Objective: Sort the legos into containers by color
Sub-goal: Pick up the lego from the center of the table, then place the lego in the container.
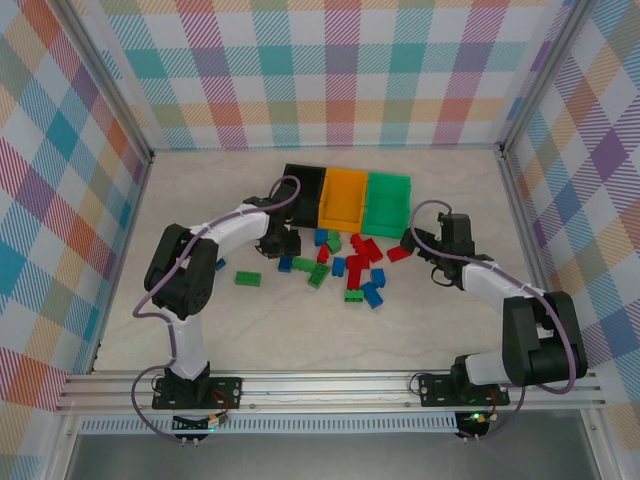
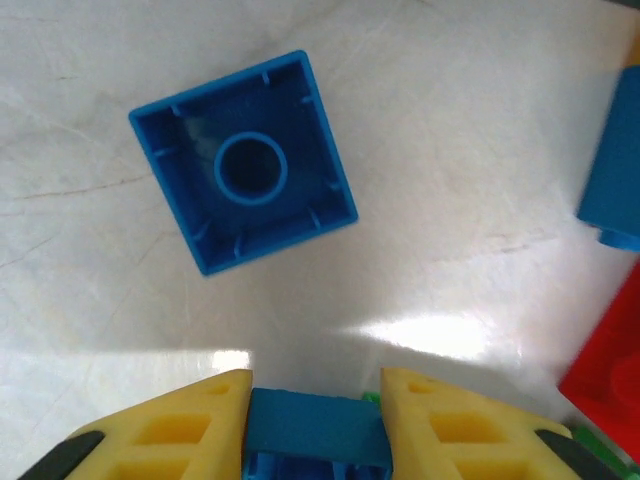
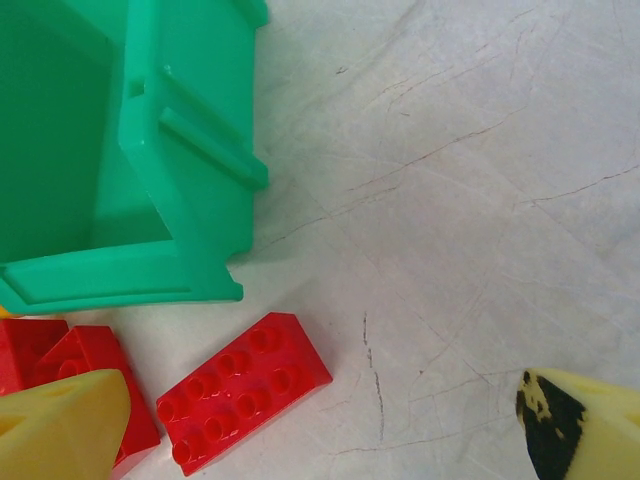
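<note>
Left gripper (image 2: 315, 398) is clamped on a small blue brick (image 2: 315, 440), its yellow fingers (image 2: 200, 420) pressed against two opposite sides. Whether that brick is off the table (image 2: 480, 200) I cannot tell. Just ahead, the left wrist view shows a square blue lego (image 2: 243, 160) lying upside down, hollow underside and centre tube facing up, turned slightly askew.

Right gripper (image 3: 325, 420) hangs with jaws wide apart beside a red two-by-four brick (image 3: 243, 390). The brick lies studs up, long axis running lower left to upper right, near a corner of the green bin (image 3: 190, 150).

From above, the black bin (image 1: 303, 195), orange-yellow bin (image 1: 343, 197) and green bin stand side by side, with the legos (image 1: 365, 250) scattered before them. A green brick (image 1: 248, 279) lies apart to the left, long axis left to right.
</note>
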You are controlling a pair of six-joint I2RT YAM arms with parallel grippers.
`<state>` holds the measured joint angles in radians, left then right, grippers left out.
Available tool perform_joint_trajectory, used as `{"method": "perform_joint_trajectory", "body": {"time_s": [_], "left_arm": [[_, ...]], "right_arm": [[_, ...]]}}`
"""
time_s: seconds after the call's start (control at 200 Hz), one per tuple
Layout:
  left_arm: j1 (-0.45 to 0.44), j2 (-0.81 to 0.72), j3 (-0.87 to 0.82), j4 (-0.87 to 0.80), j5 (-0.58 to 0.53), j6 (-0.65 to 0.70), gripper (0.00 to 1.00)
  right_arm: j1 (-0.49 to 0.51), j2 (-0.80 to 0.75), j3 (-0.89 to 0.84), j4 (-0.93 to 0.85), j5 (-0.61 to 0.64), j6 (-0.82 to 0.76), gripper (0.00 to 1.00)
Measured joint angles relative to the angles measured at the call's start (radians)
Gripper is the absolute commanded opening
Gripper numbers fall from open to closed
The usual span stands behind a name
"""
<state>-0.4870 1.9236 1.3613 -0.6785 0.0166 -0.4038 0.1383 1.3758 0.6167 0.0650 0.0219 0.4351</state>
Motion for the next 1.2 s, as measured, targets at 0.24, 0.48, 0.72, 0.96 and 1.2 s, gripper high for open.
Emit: {"method": "perform_joint_trajectory", "body": {"time_s": [0.24, 0.48, 0.72, 0.96, 1.2], "left_arm": [[-0.002, -0.06, -0.016, 0.002, -0.004, 0.0, 0.29], [-0.002, -0.066, 0.061, -0.038, -0.033, 0.008, 0.29], [0.008, 0.079, 0.515, -0.082, -0.087, 0.065, 0.3], [0.034, 0.276, 0.786, -0.123, -0.131, 0.12, 0.56], [0.053, 0.282, 0.675, -0.11, -0.128, 0.132, 0.6]], "right_arm": [[0.001, 0.0, 0.001, -0.007, 0.0, 0.002, 0.99], [0.001, 0.001, 0.001, -0.007, 0.0, 0.003, 0.99], [0.001, 0.002, 0.002, -0.006, 0.006, 0.003, 0.99], [0.001, -0.004, 0.001, -0.007, 0.021, 0.003, 0.99], [0.001, -0.03, 0.0, -0.003, 0.023, 0.004, 0.99]]}}
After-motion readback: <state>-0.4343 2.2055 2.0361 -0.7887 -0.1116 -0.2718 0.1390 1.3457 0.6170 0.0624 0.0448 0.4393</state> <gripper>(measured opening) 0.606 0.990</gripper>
